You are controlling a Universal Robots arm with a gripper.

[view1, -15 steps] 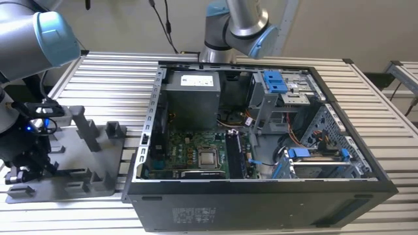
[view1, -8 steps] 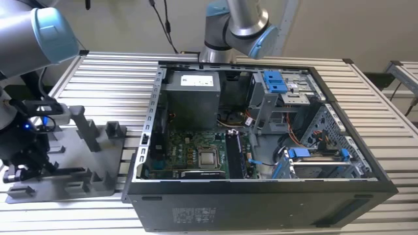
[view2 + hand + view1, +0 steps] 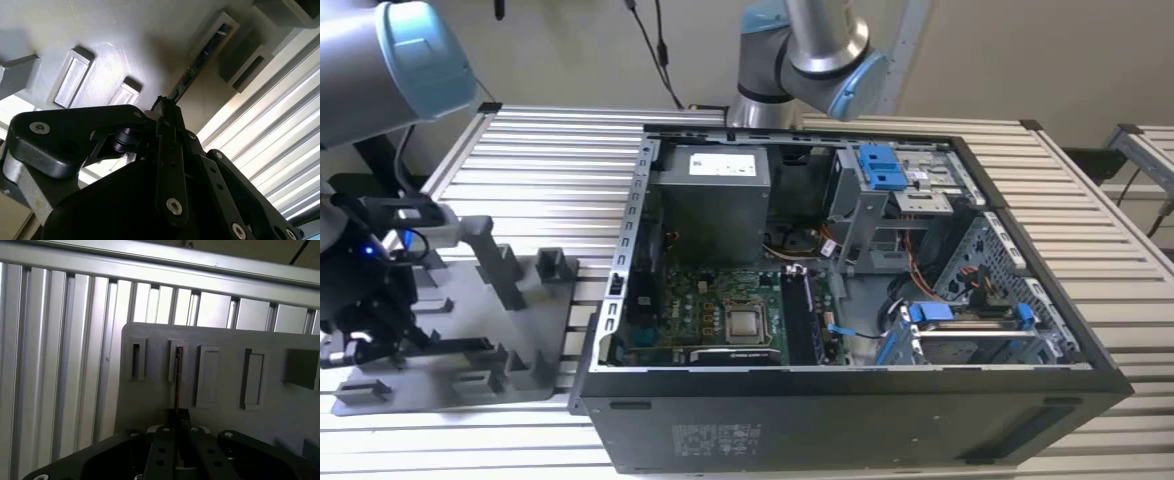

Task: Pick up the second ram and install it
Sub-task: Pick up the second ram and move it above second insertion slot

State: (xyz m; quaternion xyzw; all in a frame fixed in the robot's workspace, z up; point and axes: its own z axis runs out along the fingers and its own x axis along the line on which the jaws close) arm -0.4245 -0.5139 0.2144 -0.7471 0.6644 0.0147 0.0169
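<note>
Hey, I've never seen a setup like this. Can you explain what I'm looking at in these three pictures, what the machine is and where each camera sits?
It's a robot arm with a gripper, working at a slatted metal table. The exterior view comes from a camera off the arm. It shows an open computer case on the table and, at that view's left, a grey holder plate with blocks and posts.

Both wrist views come from cameras riding on the arm, looking past the gripper at that plate. A thin dark memory stick, the second ram, stands on edge in one of the plate's slots. The gripper is right at the stick's end. I can't tell whether it has actually clamped the stick.
</note>
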